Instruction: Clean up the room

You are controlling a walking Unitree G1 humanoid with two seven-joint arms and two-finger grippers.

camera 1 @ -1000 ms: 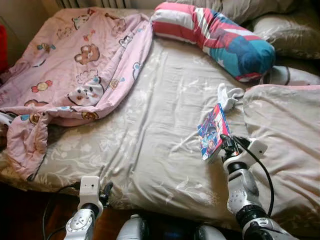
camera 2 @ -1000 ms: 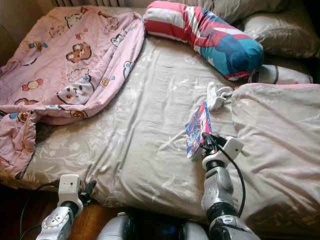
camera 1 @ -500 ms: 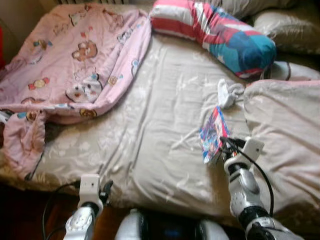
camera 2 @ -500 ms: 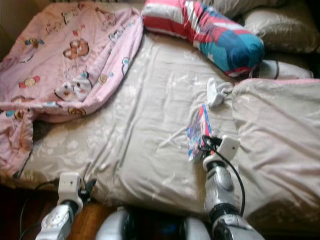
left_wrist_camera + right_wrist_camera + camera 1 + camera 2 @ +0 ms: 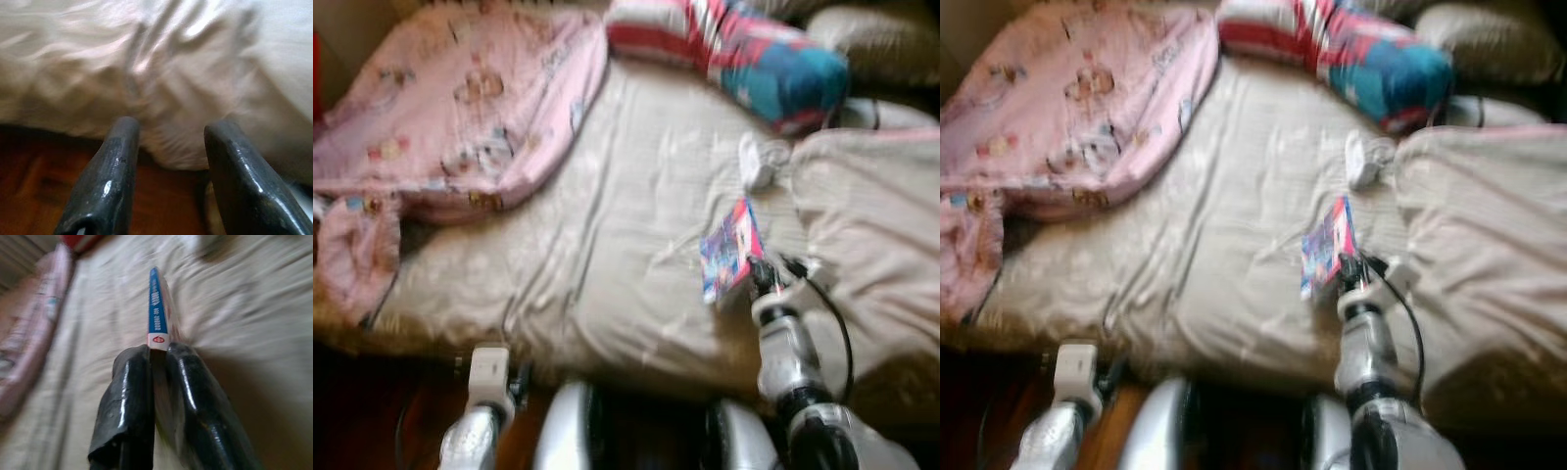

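My right gripper (image 5: 751,270) is shut on a thin colourful book (image 5: 728,250), held upright on edge above the beige bed sheet (image 5: 617,235). In the right wrist view the book's blue spine (image 5: 156,308) sticks out from between the two black fingers (image 5: 128,401). Low at the bed's near edge, my left gripper (image 5: 514,377) stands open; in the left wrist view its fingers (image 5: 105,181) are spread before the hanging sheet (image 5: 161,73) and the wooden floor (image 5: 29,171). All views are blurred.
A pink cartoon blanket (image 5: 450,117) lies bunched at the bed's far left. At the head lie a striped red, white and blue bolster (image 5: 744,49) and grey pillows (image 5: 891,39). A small white item (image 5: 756,162) rests beyond the book. A beige duvet (image 5: 871,225) covers the right.
The whole picture has slid and blurred, so the camera is moving. The right gripper keeps hold of the book. The left gripper stays low by the bed's edge.
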